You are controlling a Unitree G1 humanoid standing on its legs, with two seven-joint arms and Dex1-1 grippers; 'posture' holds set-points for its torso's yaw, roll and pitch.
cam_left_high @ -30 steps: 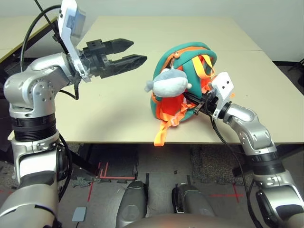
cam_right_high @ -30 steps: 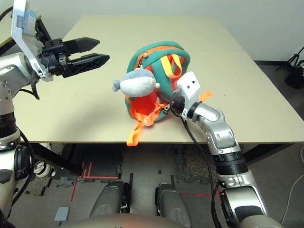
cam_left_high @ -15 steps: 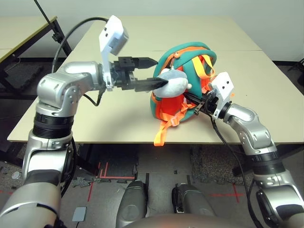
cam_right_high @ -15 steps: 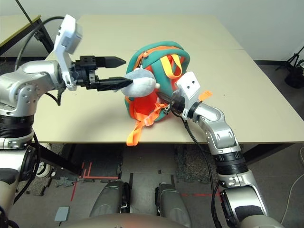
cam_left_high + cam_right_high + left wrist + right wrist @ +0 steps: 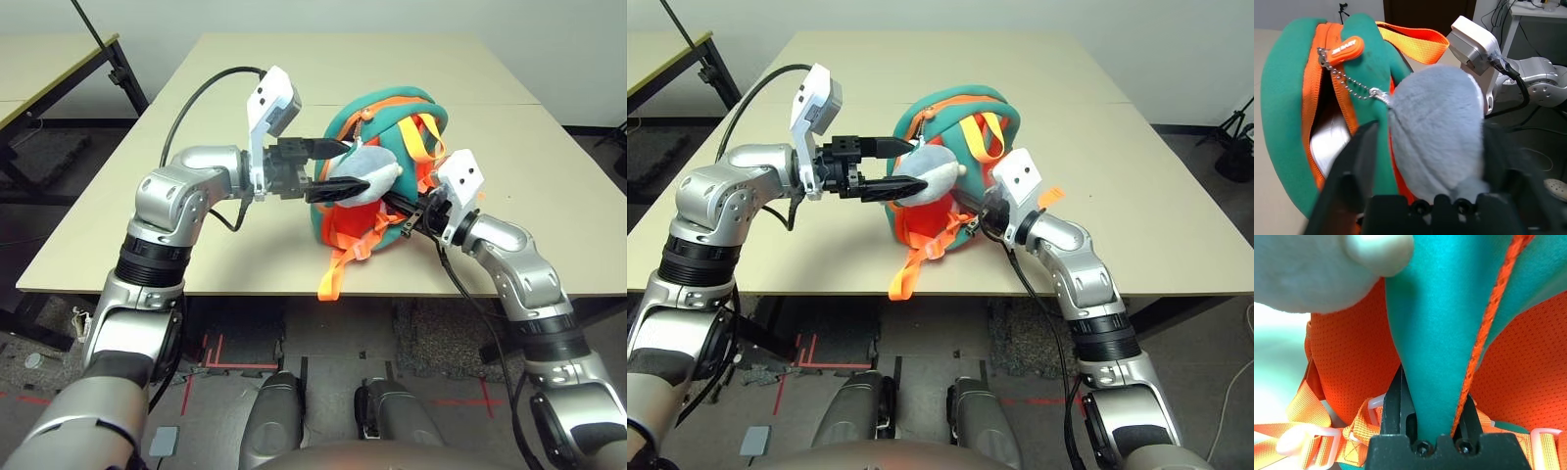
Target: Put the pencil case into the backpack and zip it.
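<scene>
Got the tabletop [image 5: 255,235] carrying the backpack [image 5: 421,117] near the middle of its near edge, with the pencil case [image 5: 1330,139] tucked inside behind the unzipped opening and the grey-and-white plush [image 5: 1437,127] clipped on by a little chain. Have the left fingers [image 5: 338,189] spread around that plush, and the right fingers [image 5: 1396,406] pinching a teal, orange-edged strip of the backpack, so basically clamped on there.

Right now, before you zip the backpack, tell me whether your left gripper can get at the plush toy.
Probably yes: the left gripper has its fingers open around the plush toy, and the right gripper grips the backpack clear of them.
</scene>
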